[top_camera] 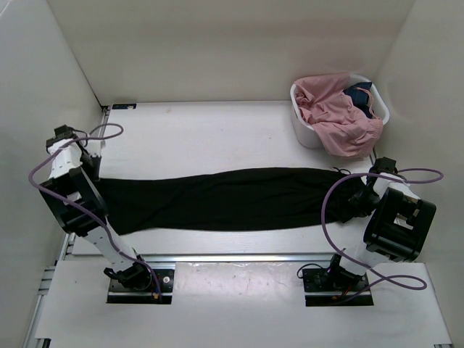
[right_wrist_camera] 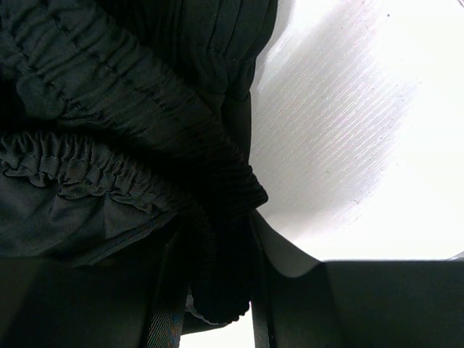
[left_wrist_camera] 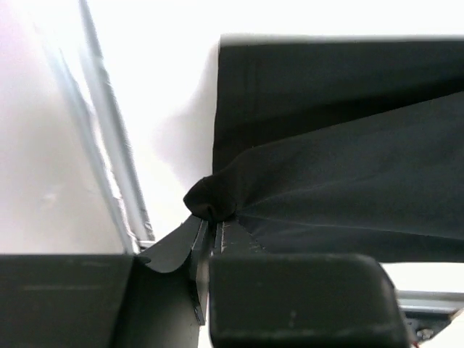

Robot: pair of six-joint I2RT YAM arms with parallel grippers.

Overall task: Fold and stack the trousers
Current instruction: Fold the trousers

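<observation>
Check the left tool (left_wrist_camera: pixel 210 221) first. Its fingers are pressed together on a bunched fold of the plain black, soft-fabric, long-legged trousers (top_camera: pixel 225 199), at the leg-end corner. The fabric puckers into a small knot at the pinch.

The right tool (right_wrist_camera: pixel 221 254) stands part open around the gathered elastic waistband at the opposite end, and the ruched band runs down between its fingers. In the top view you cannot make out this tool's fingertips, which appear to be buried in the dark cloth.

Between the two tools, the trousers lie stretched in one long flat band across the white surface (top_camera: pixel 203 130), left to right.

A white plastic basket (top_camera: pixel 304 127) stands at the far right corner, near the right arm. A pink garment (top_camera: pixel 337 119) spills over its rim, and a dark blue garment (top_camera: pixel 360 94) lies behind it inside.
</observation>
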